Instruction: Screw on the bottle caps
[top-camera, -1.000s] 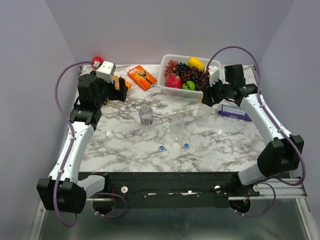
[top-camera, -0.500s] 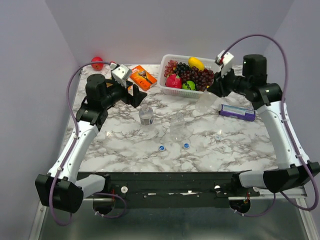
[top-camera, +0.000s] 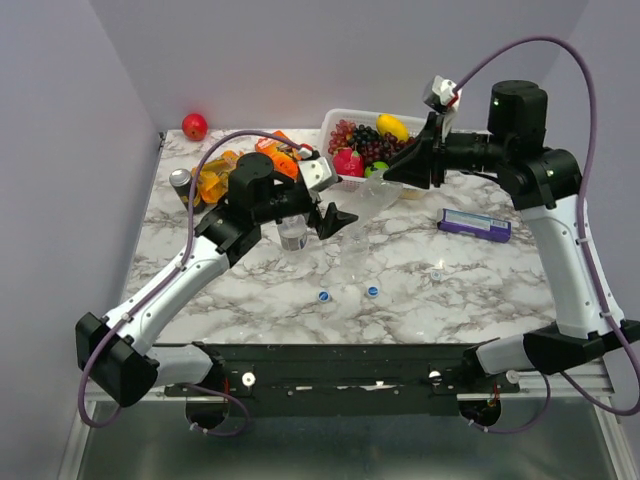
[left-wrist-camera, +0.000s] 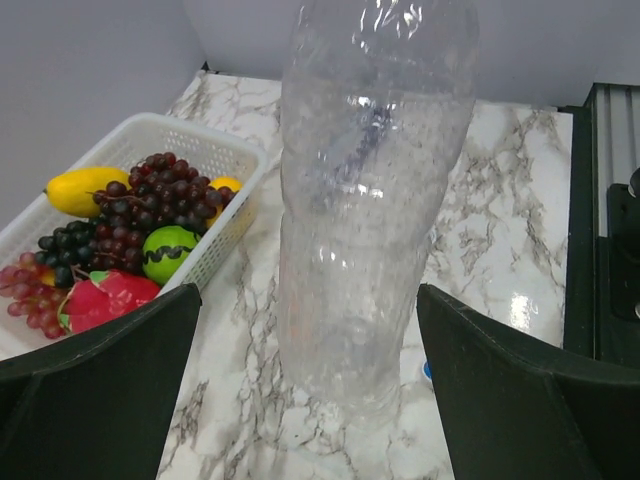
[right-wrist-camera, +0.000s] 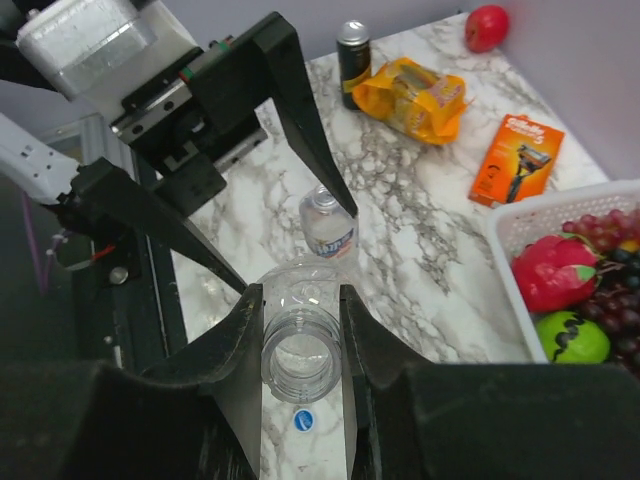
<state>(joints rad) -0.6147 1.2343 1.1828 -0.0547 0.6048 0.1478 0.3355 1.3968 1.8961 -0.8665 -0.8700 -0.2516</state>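
My right gripper (top-camera: 402, 172) is shut on the neck of a clear bottle (top-camera: 375, 197) and holds it tilted above the table, open mouth toward the wrist camera (right-wrist-camera: 300, 365). My left gripper (top-camera: 337, 216) is open, its fingers on either side of a clear bottle body (left-wrist-camera: 365, 250) without touching it. A labelled bottle (top-camera: 292, 233) stands just left of it, uncapped. A second clear bottle (top-camera: 357, 247) shows faintly at the centre. Two blue caps (top-camera: 324, 296) (top-camera: 372, 291) and a whitish cap (top-camera: 436, 274) lie on the marble nearer the front.
A white basket (top-camera: 333, 120) of fruit stands at the back. An orange snack bag (top-camera: 213, 182), a dark can (top-camera: 180, 180) and a red ball (top-camera: 195, 126) sit at back left. An orange razor box (right-wrist-camera: 520, 160) lies near the basket, a purple box (top-camera: 477, 224) at right.
My left arm swung from the back left to the centre, gripper open. My right arm rose and carried the clear bottle left, toward the left gripper.
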